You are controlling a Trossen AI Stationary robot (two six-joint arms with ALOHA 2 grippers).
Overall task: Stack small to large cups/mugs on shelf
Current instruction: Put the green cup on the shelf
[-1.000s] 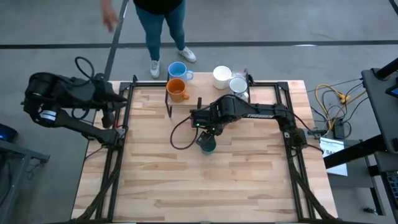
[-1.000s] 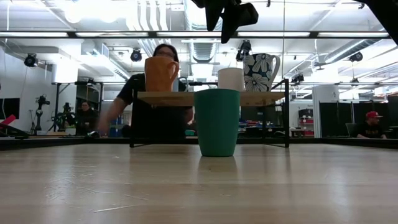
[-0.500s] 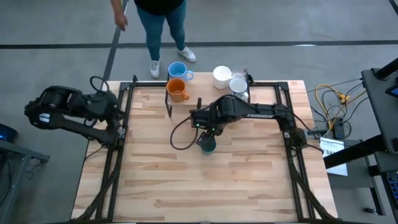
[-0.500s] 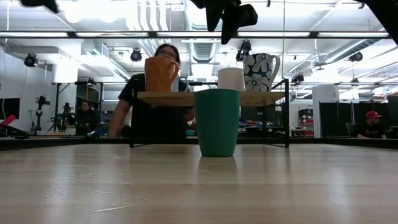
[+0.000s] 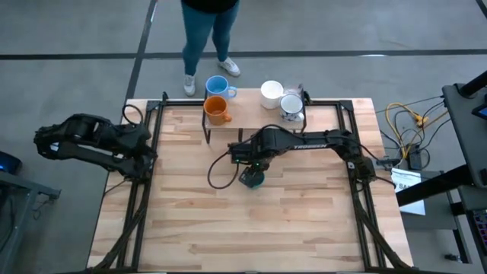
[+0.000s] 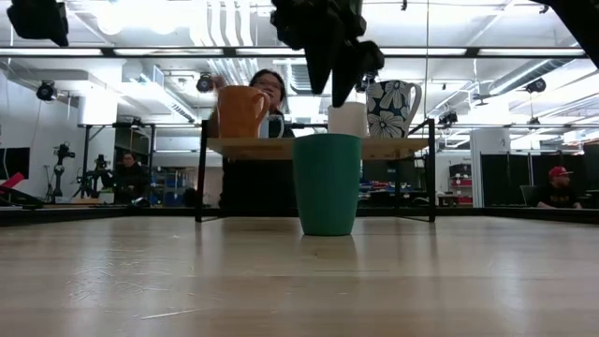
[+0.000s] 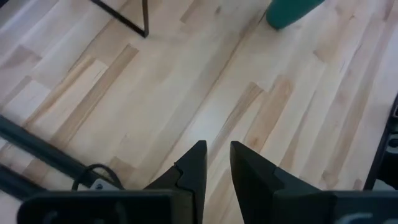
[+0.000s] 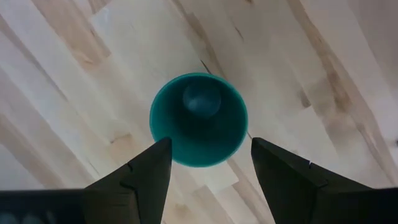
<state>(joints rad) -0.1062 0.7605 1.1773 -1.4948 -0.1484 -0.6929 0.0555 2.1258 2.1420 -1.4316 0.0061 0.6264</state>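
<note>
A dark green cup (image 5: 253, 178) (image 6: 327, 183) (image 8: 198, 119) stands upright on its base on the wooden table, mouth up. My right gripper (image 5: 255, 161) (image 6: 334, 86) (image 8: 211, 155) hangs open right above it, pointing down, a finger over each side of the rim and clear of it. On the shelf (image 6: 281, 148) behind stand an orange mug (image 6: 241, 112) (image 5: 217, 112), a white mug (image 6: 347, 120) (image 5: 272, 93) and a patterned grey-white mug (image 6: 393, 109) (image 5: 291, 105). A light blue mug (image 5: 218, 87) is beside the orange one. My left gripper (image 7: 216, 155) (image 5: 141, 141) waits at the table's left edge, fingers nearly together, holding nothing.
A person (image 5: 209, 27) stands just beyond the table's far edge, behind the shelf (image 6: 267, 94). Black frame rails (image 5: 144, 183) run along the table's left and right sides. Bare wood (image 5: 251, 228) lies between the green cup and the near edge.
My right gripper has come down toward the green cup, still open. My left arm has sunk and folded at the table's left edge, its gripper tipping downward and rolling. The person behind the shelf has shifted toward the right.
</note>
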